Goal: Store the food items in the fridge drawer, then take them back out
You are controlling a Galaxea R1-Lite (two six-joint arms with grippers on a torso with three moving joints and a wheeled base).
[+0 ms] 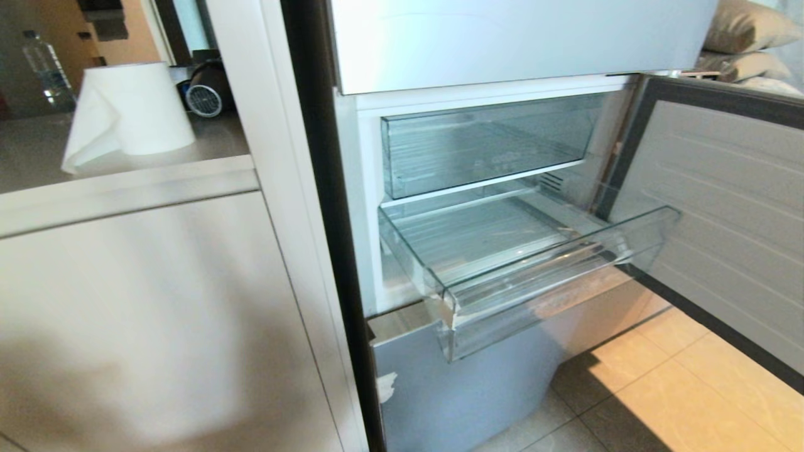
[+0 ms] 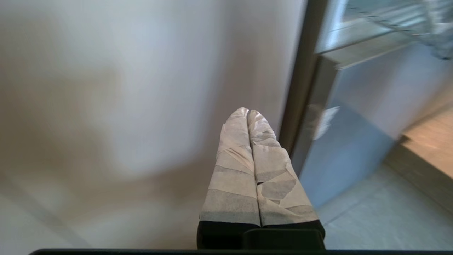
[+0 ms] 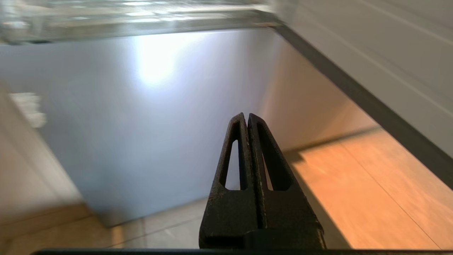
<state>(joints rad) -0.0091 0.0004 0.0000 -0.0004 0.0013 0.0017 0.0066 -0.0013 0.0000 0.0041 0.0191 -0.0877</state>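
The fridge drawer (image 1: 540,263) stuck out of the fridge, pulled open, with no food in it. It sat up above both grippers. The right gripper (image 3: 246,118) hung under it, nearer than the left gripper (image 2: 247,113). Both were pinched together, holding nothing.

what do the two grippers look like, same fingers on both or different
Different. The left gripper has two tapered fingers wrapped in pale, wrinkled tape over a black base. The right gripper is bare black, with a long triangular slot cut through each finger.
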